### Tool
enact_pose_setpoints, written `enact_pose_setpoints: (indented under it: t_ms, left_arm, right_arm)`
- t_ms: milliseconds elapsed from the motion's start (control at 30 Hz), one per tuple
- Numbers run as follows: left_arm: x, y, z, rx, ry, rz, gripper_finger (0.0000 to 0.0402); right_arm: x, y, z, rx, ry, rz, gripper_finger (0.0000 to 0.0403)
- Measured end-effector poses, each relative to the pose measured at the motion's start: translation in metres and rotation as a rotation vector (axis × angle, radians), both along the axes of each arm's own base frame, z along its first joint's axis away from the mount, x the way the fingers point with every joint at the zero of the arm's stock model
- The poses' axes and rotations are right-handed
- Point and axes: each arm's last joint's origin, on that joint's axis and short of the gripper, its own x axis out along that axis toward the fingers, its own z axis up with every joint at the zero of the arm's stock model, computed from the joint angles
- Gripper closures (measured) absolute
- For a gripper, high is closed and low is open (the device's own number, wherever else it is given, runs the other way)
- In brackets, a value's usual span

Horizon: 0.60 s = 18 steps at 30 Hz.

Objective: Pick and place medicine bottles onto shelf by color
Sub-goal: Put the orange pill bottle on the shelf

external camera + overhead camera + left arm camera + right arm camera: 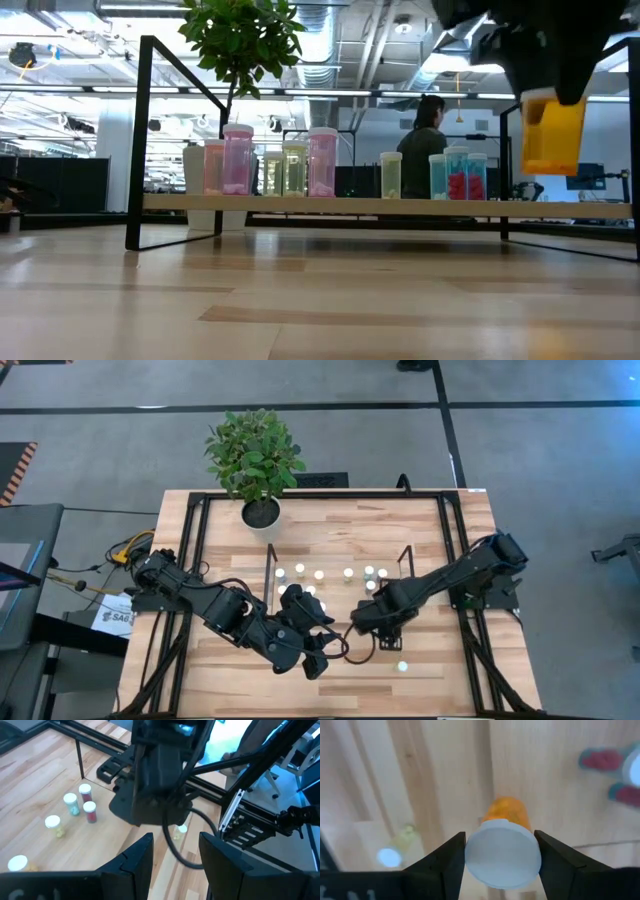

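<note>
My right gripper [375,622] hangs over the table in front of the shelf [300,204], shut on an orange medicine bottle [553,135] with a white cap. Several bottles, pink, yellowish and teal [323,160], stand upright on the shelf's wooden board. One loose bottle stands on the table near the right gripper. My left gripper [175,865] is held up over the table's near middle, open, with nothing between its fingers, and faces the right arm. My right gripper pinches the bottle's white cap [502,852] between its two fingers, one on each side of the cap. The fingers come from above and point down. The bottle hangs upright below them, its orange body [506,810] clear of the table.
A potted plant [255,455] stands at the table's far edge, left of the shelf. The black table frame [190,560] runs along both sides. A yellow bottle [395,851] stands on the table below the right gripper's side. A person [425,125] is in the room beyond.
</note>
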Motion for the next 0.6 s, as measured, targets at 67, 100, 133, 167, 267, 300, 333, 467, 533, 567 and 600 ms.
enact_pose_setpoints:
  t_ms: [67,100,133,167,267,300,333,467,533,567,600]
  left_arm:
    - [0.0,0.0,0.0,0.0,0.0,0.001,0.0257]
    - [0.0,0.0,0.0,0.0,0.0,0.001,0.0257]
    - [0.0,0.0,0.0,0.001,-0.001,0.002,0.0257]
    - [0.0,0.001,0.0,0.001,-0.001,0.004,0.0257]
    - [0.0,0.001,0.0,0.002,-0.002,0.007,0.0257]
    - [0.0,0.001,0.0,0.003,-0.002,0.008,0.0257]
    - [0.0,0.001,0.0,0.002,-0.003,0.008,0.0257]
    - [0.0,0.001,0.0,0.002,-0.003,0.009,0.0257]
    - [0.0,0.001,0.0,0.001,-0.003,0.01,0.0257]
    - [0.0,0.001,0.0,0.001,-0.003,0.01,0.0257]
    - [0.0,0.001,0.0,0.001,-0.003,0.01,0.0257]
  right_arm:
    - [0.003,-0.001,-0.005,-0.014,0.011,0.047,0.0182]
    - [0.005,-0.002,-0.007,-0.019,0.013,0.065,0.0181]
    - [0.007,-0.003,-0.009,-0.029,0.016,0.082,0.018]
    - [0.008,-0.004,-0.011,-0.036,0.017,0.096,0.0179]
    - [0.01,-0.009,-0.013,-0.05,0.013,0.128,0.0179]
    - [0.011,-0.011,-0.014,-0.052,0.013,0.132,0.0179]
    - [0.011,-0.013,-0.016,-0.053,0.018,0.135,0.018]
    - [0.013,-0.022,-0.017,-0.054,0.027,0.158,0.018]
    - [0.015,-0.026,-0.018,-0.05,0.016,0.172,0.0178]
    - [0.017,-0.028,-0.018,-0.048,0.008,0.173,0.0178]
    - [0.019,-0.031,-0.018,-0.045,-0.004,0.173,0.0178]
